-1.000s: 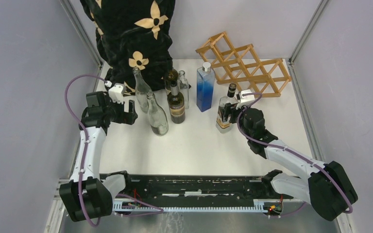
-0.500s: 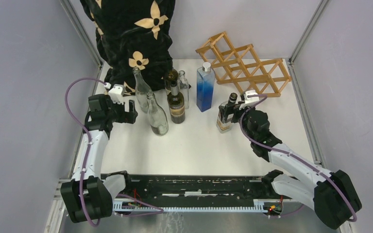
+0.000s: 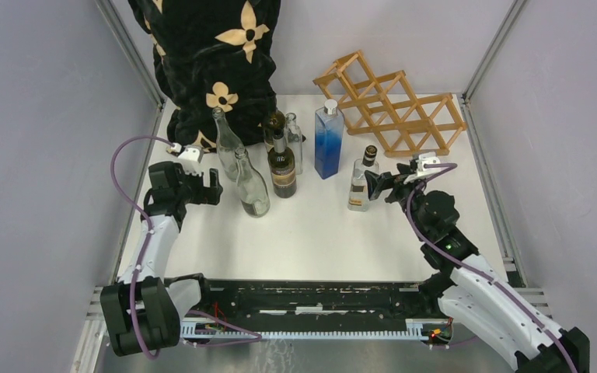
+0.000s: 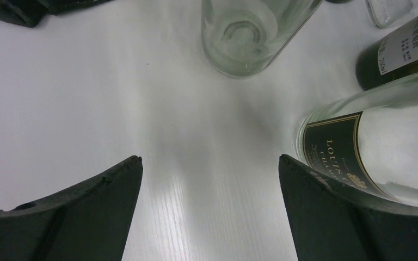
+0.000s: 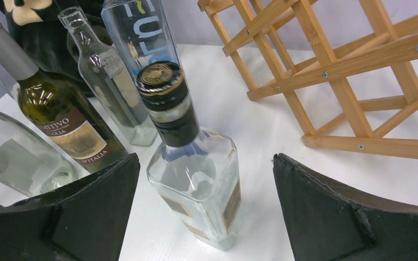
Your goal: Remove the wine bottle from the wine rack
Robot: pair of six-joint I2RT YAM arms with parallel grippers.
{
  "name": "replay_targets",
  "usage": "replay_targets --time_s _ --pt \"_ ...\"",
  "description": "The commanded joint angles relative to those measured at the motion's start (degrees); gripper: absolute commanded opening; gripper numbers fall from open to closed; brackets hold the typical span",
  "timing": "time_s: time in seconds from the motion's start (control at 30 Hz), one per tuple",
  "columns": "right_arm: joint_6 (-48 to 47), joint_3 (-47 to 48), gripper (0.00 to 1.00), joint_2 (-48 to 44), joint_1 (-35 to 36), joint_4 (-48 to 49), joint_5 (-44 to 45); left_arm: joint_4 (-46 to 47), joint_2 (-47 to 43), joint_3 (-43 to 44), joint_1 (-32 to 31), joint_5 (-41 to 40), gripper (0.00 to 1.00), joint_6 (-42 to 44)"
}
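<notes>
Clear wine bottle (image 3: 359, 189) stands free at nine o'clock of the spread right tool (image 3: 375, 185); left tool (image 3: 213, 186) likewise spread.

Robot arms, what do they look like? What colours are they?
The left arm and right arm are white tubes with chunky black joints. A purple cable loops along each. The left gripper and right gripper have thick, black, wedge-shaped fingers.

Ahead of me on the white table (image 3: 311, 233), a blue flask (image 3: 328, 144) stands upright, right of a dark labelled bottle (image 3: 283, 167) and a small clear bottle (image 3: 294, 146). Two empty ones, a tall bottle (image 3: 225, 144) and a nearer bottle (image 3: 252, 188), stand further left. A black flowered cloth (image 3: 210, 54) hangs behind them.
</notes>
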Motion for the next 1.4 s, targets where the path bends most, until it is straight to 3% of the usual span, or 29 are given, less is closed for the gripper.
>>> replay_targets --time_s 0.0,0.1,0.23,0.3,0.5,0.77,0.93,1.1,1.23,1.3,1.37 --pt "0.2 0.4 0.98 -5.5 0.0 -6.8 1.6 7.5 0.7 -2.2 0.4 0.3 1.00 -1.3" --pt "0.7 -0.1 0.98 -9.0 0.0 -11.1 7.7 10.9 0.5 -4.1 0.3 0.7 1.00 -2.1" --pt "5.2 -4.8 0.98 -11.9 0.0 -14.1 30.4 18.1 1.7 -6.6 0.3 -0.7 1.00 -4.5" --pt "6.3 -10.3 0.98 -12.5 0.0 -8.9 40.0 21.9 2.6 -8.1 0.3 -0.9 1.00 -5.0" --pt "4.4 -22.8 0.98 -7.0 -0.3 9.1 57.2 32.4 6.5 -11.7 0.3 -0.7 1.00 -5.6" --pt "-5.5 -26.7 0.98 11.7 -5.8 37.1 53.9 56.8 9.7 -20.4 0.3 0.6 1.00 -7.8" --pt "-9.3 -28.8 0.98 20.8 -12.2 48.2 50.3 68.2 15.5 -22.9 0.3 1.5 1.00 -9.5" --pt "-16.0 -26.7 0.98 23.9 -15.1 51.1 43.0 69.5 19.4 -20.5 0.3 1.4 1.00 -11.8" --pt "-17.0 -27.9 0.98 25.3 -15.7 50.9 42.4 83.4 25.8 -23.6 0.2 1.6 1.00 -14.8" --pt "-16.7 -29.4 0.98 27.1 -16.6 53.4 40.5 78.9 24.9 -22.4 -0.3 -0.2 1.00 -13.6" --pt "-15.9 -31.0 0.98 29.5 -17.0 57.3 40.0 80.2 25.3 -22.7 -1.4 -1.7 1.00 -13.3"
